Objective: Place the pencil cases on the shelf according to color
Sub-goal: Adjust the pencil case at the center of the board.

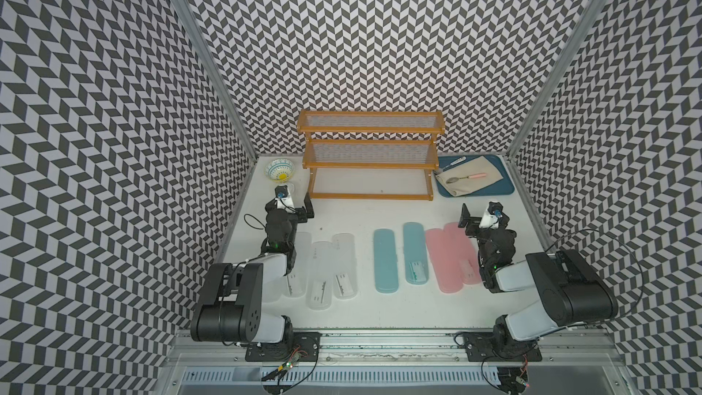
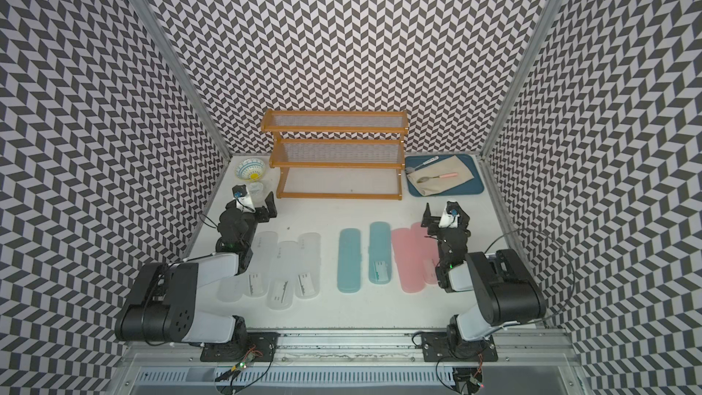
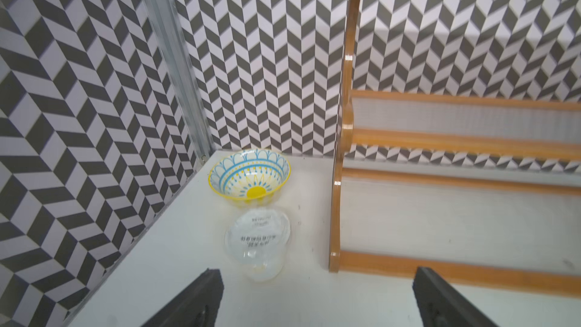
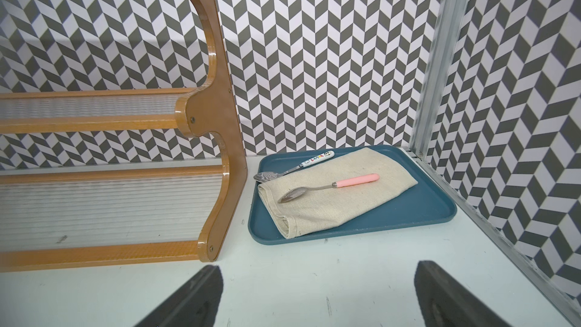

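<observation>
Cases: 8 on tabletop (image 1: 380,214), all flat, long axes running roughly toward the shelf; none shelved yet.
Pink cases (image 1: 442,264): pair touching along their long sides, behind the right fingers (image 4: 195,297), partly under that arm.
Teal cases (image 1: 385,260): pair w/ a slim gap, behind and inboard of the right fingers, about midway betw. both arms.
Clear cases (image 1: 321,275): 4, behind the left fingers (image 3: 201,300); outermost partly under that arm.
Handling (est.): prob. light, stiff, hollow plastic; smooth, so likely slippery; low profile leaves little side wall to pinch.
Hold (est.): across narrow width, near mid-length for balance; end grip would prob. droop or twist.
Watch (est.): pink pair has no gap for a finger, so sep. first; clear ones faint vs. white tabletop.
Left fingers: spread wide, empty, above the tabletop.
Right fingers: spread wide, empty, likewise.
Shelf (image 1: 370,132): ahead of both sets of fingers, inboard of each; 3 tiers bare.
Extras: bowl (image 1: 280,169) and clear cup (image 3: 257,246) ahead of left fingers; blue tray (image 1: 505,184) ahead of right fingers.
</observation>
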